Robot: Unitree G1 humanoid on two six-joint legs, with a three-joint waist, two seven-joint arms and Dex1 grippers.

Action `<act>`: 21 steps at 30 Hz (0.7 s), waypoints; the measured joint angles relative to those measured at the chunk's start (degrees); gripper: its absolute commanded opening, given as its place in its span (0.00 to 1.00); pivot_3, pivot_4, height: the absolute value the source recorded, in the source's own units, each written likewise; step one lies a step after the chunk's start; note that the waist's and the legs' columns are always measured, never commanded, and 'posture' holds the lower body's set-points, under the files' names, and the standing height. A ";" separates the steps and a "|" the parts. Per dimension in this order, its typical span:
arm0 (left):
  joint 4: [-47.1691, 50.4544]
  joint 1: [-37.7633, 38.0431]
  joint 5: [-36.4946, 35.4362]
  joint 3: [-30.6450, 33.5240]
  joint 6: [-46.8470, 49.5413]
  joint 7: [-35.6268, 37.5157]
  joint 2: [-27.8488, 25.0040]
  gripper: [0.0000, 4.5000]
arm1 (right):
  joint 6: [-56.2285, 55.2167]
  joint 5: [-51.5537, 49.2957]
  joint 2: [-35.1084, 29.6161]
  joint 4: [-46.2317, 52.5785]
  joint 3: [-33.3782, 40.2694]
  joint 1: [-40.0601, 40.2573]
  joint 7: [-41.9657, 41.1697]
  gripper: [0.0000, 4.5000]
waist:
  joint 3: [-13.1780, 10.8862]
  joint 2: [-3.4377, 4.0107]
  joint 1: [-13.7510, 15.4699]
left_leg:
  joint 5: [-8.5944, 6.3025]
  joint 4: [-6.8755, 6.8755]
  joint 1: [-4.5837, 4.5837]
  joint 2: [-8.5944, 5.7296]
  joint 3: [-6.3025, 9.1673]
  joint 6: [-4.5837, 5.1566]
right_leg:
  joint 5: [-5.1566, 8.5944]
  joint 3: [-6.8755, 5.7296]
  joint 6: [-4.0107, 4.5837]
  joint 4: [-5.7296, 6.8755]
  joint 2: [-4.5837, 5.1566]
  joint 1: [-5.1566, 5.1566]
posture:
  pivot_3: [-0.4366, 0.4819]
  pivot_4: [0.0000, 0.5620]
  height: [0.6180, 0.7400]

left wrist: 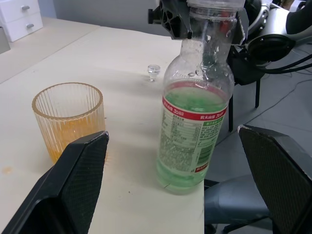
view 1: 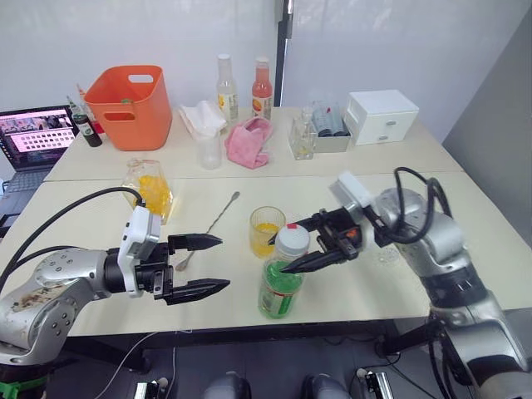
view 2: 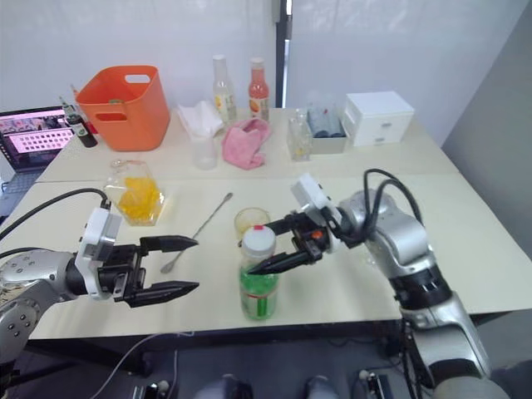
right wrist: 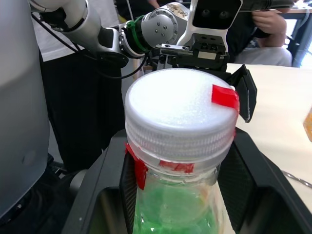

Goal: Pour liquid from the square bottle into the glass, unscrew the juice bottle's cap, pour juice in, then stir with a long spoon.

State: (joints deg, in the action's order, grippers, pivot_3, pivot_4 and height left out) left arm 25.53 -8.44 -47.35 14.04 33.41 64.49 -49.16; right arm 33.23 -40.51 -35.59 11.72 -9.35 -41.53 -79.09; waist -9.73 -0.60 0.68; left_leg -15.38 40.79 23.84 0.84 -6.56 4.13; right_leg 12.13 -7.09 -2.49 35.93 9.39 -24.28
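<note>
Cream tabletop: upright juice bottle, its neck held between the right gripper's fingers; left gripper, open and empty, waits just beside.

Two pale cream tabletop sections meet at a seam, set against plain white walls. A grey wall panel stands at the right, dark floor beneath.
</note>
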 measured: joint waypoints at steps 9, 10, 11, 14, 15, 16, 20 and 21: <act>-1.75 -2.19 1.43 -1.24 -2.41 -0.09 1.83 1.00 | 21.06 -4.68 -1.42 20.21 6.82 4.73 31.67 0.38 | 0.00 0.00 0.01 | -0.05 0.00 -0.02 0.02 -0.01 -0.10 | 0.00 0.03 0.04 -0.01 -0.01 -0.06 | 0.48 0.27 0.78; -1.79 -2.20 1.65 -1.45 -2.57 -0.05 1.85 1.00 | 22.78 -5.15 -1.37 21.15 7.51 4.73 34.18 0.38 | 0.00 0.00 0.06 | -0.05 0.00 -0.02 0.01 -0.01 -0.10 | 0.00 0.03 0.04 -0.02 0.00 -0.06 | 0.48 0.27 0.78; -1.94 -2.20 2.22 -1.64 -3.06 0.11 1.92 1.00 | 25.45 -5.99 -0.90 22.43 8.60 4.67 37.93 0.38 | 0.00 -0.01 0.08 | -0.05 0.00 -0.02 0.00 0.00 -0.09 | 0.00 0.03 0.04 -0.03 -0.01 -0.06 | 0.48 0.27 0.78; -2.86 -2.25 3.12 -2.01 -4.03 0.66 2.08 1.00 | 31.30 -8.96 0.88 25.04 10.98 4.57 46.03 0.38 | 0.00 0.00 0.00 | -0.05 -0.01 -0.02 0.01 -0.01 -0.09 | 0.01 0.03 0.04 -0.02 -0.04 -0.07 | 0.48 0.27 0.78; -3.02 -2.29 3.46 -2.29 -4.60 0.88 2.19 1.00 | 33.00 -10.18 1.80 26.04 11.37 4.59 48.67 0.38 | 0.00 0.00 -0.02 | -0.05 -0.02 -0.01 0.02 -0.01 -0.09 | 0.01 0.03 0.04 -0.02 -0.05 -0.07 | 0.48 0.27 0.78; -3.10 -2.50 3.78 -2.71 -4.78 1.08 2.33 1.00 | 34.76 -11.09 2.85 27.19 11.73 4.63 51.20 0.38 | 0.00 0.00 -0.02 | -0.05 -0.02 -0.01 0.02 -0.01 -0.09 | 0.01 0.03 0.04 -0.02 -0.05 -0.07 | 0.48 0.27 0.78; -4.05 -3.14 4.51 -3.46 -5.09 1.41 2.71 1.00 | 38.38 -13.94 4.86 29.54 13.07 4.72 58.69 0.38 | 0.00 -0.01 0.04 | -0.05 -0.01 -0.01 0.00 -0.01 -0.08 | 0.00 0.03 0.04 -0.03 -0.05 -0.05 | 0.48 0.27 0.78; -4.06 -3.34 4.52 -3.81 -5.17 1.54 2.73 1.00 | 38.57 -14.30 5.27 29.87 13.21 4.75 60.30 0.38 | 0.00 0.00 0.04 | -0.05 -0.01 -0.01 0.00 -0.01 -0.07 | 0.00 0.02 0.04 -0.03 -0.05 -0.05 | 0.48 0.27 0.78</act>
State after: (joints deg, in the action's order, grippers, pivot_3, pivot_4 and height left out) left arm 21.47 -11.78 -42.83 10.24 28.24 66.03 -46.43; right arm 71.80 -54.80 -30.32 41.59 3.86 -36.78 -18.79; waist -9.73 -0.61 0.72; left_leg -15.43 40.78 23.83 0.84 -6.58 4.06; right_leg 12.14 -7.07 -2.45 35.91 9.34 -24.33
